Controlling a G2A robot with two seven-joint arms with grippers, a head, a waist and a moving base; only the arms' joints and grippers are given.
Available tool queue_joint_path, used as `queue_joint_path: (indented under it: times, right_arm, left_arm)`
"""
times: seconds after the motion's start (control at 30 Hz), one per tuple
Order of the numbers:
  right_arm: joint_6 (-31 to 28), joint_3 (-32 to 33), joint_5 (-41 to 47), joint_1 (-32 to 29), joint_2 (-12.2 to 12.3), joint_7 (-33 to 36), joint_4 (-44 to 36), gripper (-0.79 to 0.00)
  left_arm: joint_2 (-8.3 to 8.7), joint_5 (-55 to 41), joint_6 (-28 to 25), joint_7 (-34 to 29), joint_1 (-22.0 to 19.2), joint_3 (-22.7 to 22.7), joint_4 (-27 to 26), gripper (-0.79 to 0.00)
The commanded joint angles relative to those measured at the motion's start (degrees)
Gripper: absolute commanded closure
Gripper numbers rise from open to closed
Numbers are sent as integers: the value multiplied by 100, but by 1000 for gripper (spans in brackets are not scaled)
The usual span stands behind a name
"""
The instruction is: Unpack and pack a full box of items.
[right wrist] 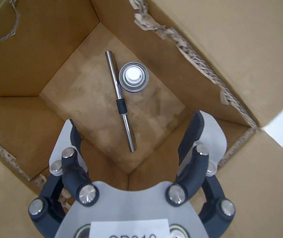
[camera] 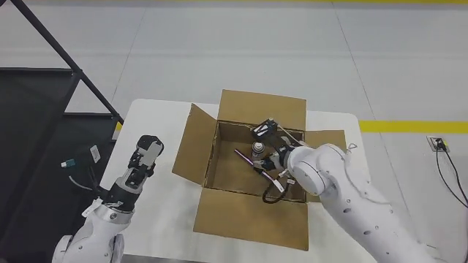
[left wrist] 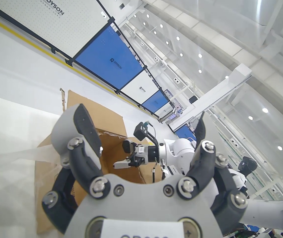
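An open cardboard box (camera: 219, 164) stands in the middle of the white table (camera: 153, 212). On its floor lie a shiny metal rod (right wrist: 119, 97) with a black band and, touching it, a round can (right wrist: 133, 76) standing upright. From above, the can (camera: 257, 148) and rod (camera: 245, 157) show near the box's middle. My right gripper (right wrist: 135, 127) hangs open inside the box above the rod's near end, holding nothing. The left gripper (camera: 149, 146) is open and empty over the table, left of the box. From the left wrist, the right gripper (left wrist: 125, 161) shows over the box (left wrist: 111, 125).
All box flaps (camera: 252, 219) are folded outward, with torn edges. A black frame (camera: 66, 80) stands off the table's left side. Bare table lies between the left gripper and the box. Translucent plastic film (left wrist: 10, 159) lies near the left gripper (left wrist: 142, 127).
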Motion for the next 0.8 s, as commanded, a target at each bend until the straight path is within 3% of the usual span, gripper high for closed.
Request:
queue_joint_path:
  times: [0.0, 0.4, 0.47, 0.53, 0.77]
  right_arm:
    - [-8, -222, 177, 204, -128, -116, 423, -785]
    - [345, -777, 905, 708, -724, -1111, 2059, -770]
    - [393, -797, 942, 734, -784, -1255, 2207, -677]
    - [400, -826, 979, 751, -842, -1350, 2335, -434]
    - [414, -871, 964, 819, -988, -1474, 2619, -274]
  left_arm:
    - [0, -1, 0, 0, 0, 0, 0, -785]
    - [0, -1, 0, 0, 0, 0, 0, -785]
    - [0, -1, 0, 0, 0, 0, 0, -785]
    - [0, -1, 0, 0, 0, 0, 0, -785]
    - [0, -1, 0, 0, 0, 0, 0, -785]
